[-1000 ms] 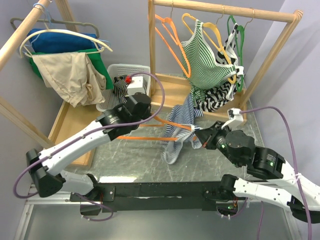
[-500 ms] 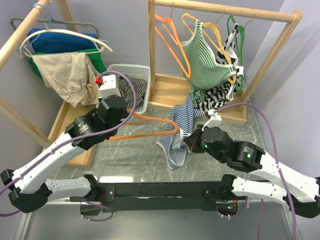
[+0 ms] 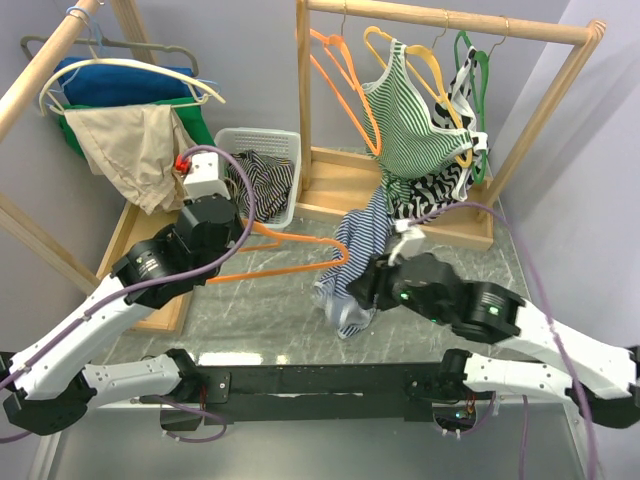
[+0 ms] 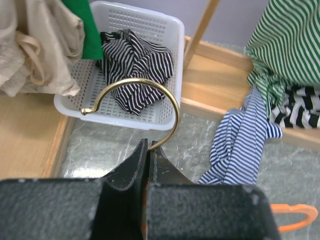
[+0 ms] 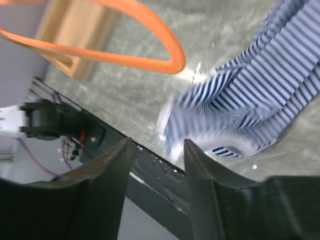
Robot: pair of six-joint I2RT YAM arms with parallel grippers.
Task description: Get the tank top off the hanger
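Tank top (image 3: pixel 360 235), rumpled blue-white stripes

Pale lilac walls (image 3: pixel 240 70) back a grey marbled surface (image 3: pixel 270 315); left wooden rack (image 3: pixel 40 73), right wooden rack (image 3: pixel 540 29).

I can't read any txt, labels, brands or nos. in any of the 3 views. The tank top (image 3: pixel 360 240) shows only stripes, and no tag on it is legible from my end.
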